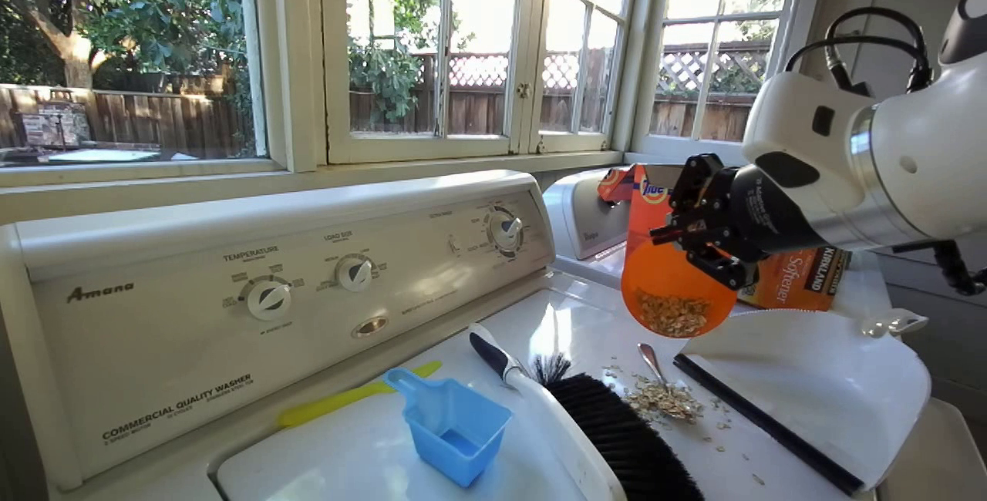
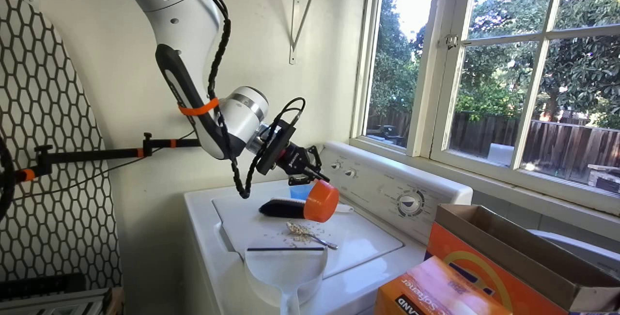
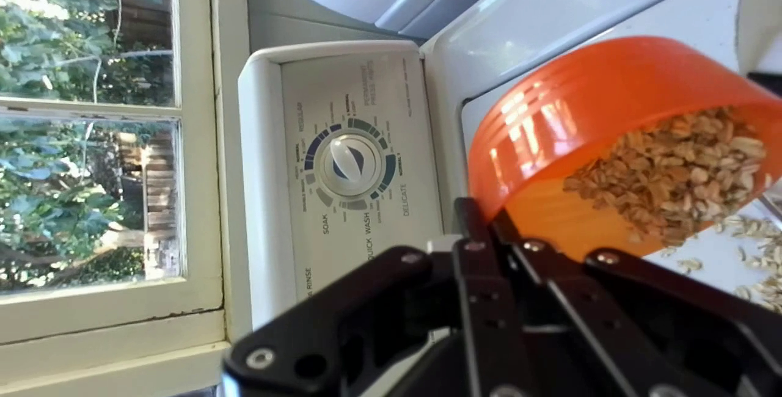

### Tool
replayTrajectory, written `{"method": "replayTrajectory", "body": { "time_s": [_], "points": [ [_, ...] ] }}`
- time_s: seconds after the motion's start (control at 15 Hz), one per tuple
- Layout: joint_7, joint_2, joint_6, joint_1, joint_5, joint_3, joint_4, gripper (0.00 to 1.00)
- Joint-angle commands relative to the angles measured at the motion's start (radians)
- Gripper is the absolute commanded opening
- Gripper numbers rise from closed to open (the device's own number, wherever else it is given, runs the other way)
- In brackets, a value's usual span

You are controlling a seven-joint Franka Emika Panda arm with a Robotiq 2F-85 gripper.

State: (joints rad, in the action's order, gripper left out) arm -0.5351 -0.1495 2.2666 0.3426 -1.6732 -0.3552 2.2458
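The gripper (image 3: pixel 487 225) is clamped on a tilted orange cup (image 3: pixel 586 94) above the washer lid (image 2: pixel 358 230); oat flakes (image 3: pixel 678 171) sit inside, so it is not yet emptied. Beyond, loose flakes (image 1: pixel 669 402) lie around the spoon (image 1: pixel 650 358), unswept, between the brush (image 1: pixel 617 432) and the dustpan (image 1: pixel 821 378).

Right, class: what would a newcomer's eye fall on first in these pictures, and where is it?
First, the bright orange cup, tilted in the air over the washer, gripped by the hand, with pale flakes inside. Lower down, loose flakes lie around a spoon on the lid, between the brush and the white dustpan.
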Motion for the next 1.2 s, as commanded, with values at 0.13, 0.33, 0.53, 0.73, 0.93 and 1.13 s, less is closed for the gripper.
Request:
{"method": "replayTrajectory", "body": {
  "time_s": [0.13, 0.33, 0.53, 0.73, 0.93, 1.13],
  "points": [
    [-0.104, 0.009, 0.001, -0.018, 0.135, 0.011, -0.005, 0.01],
    [-0.186, 0.012, 0.007, -0.026, 0.185, 0.022, -0.007, 0.01],
    [-0.304, 0.019, 0.012, -0.034, 0.216, 0.034, -0.009, 0.01],
    [-0.439, 0.024, 0.034, -0.043, 0.232, 0.046, -0.011, 0.01],
    [-0.564, 0.025, 0.069, -0.055, 0.237, 0.058, -0.010, 0.01],
    [-0.675, 0.027, 0.122, -0.070, 0.244, 0.069, -0.007, 0.01]
  ]
}}
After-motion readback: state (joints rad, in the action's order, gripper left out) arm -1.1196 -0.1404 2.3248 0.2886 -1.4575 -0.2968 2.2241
